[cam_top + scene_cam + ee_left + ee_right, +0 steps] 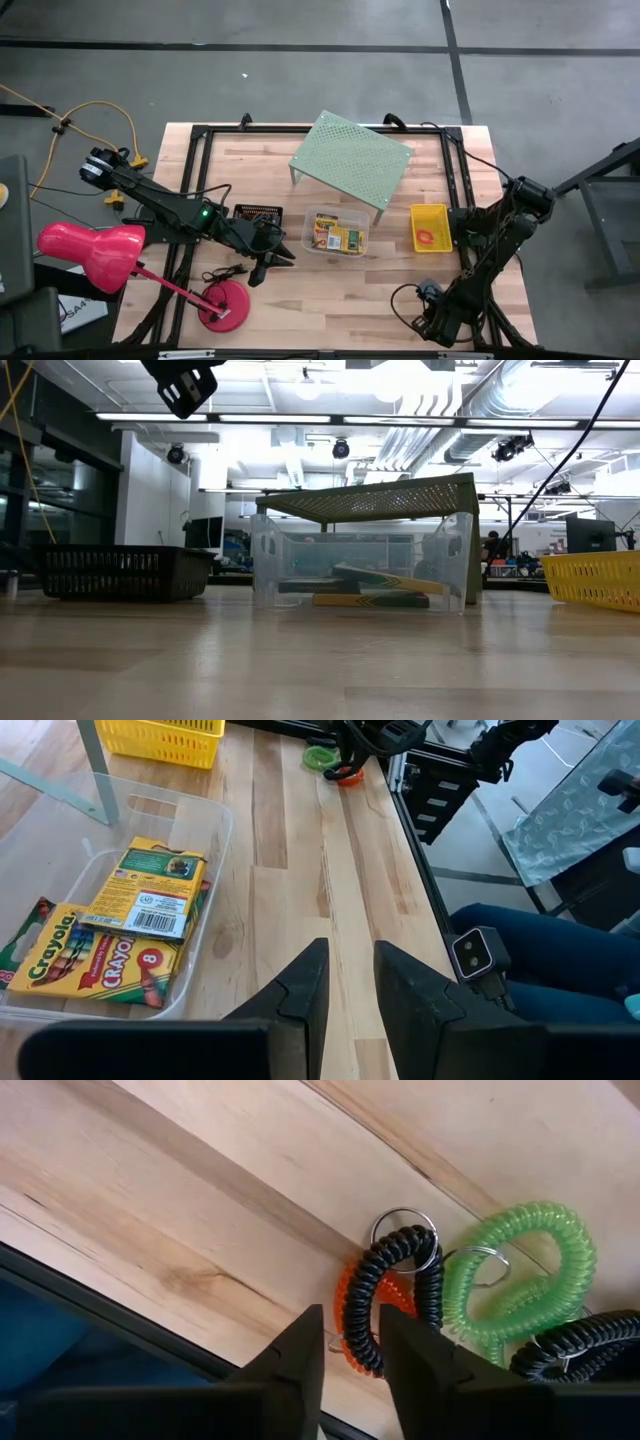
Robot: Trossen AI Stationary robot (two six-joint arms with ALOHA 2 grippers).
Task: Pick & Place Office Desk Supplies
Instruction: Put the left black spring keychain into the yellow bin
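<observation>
The wooden counter (330, 280) carried everything, with the pale green perforated shelf (350, 160) standing toward twelve o'clock and the pink-red desk lamp (95, 252) leaning in at about eight o'clock. Near the middle sat the clear tub (312, 218), holding green-and-yellow crayon boxes (338, 236) laid flat in it. Just at the tub's three o'clock stood the yellow basket (430, 212) with a small red ring (427, 238) lying inside. At the tub's nine o'clock sat the small black mesh tray (258, 213), a tangle of thin dark bands (222, 271) lying on the wood at the tray's seven o'clock.

The left gripper (349, 982) hung above the counter between tray and tub, its fingers a narrow gap apart with nothing between them. The right gripper (351, 1342) was down at about five o'clock near the counter's edge, fingers slightly apart and set either side of a black coiled ring (400, 1295); whether they pinched it I could not tell. That black coil lay over an orange coiled ring (392, 1300), touching a green coiled ring (520, 1270) beside it
</observation>
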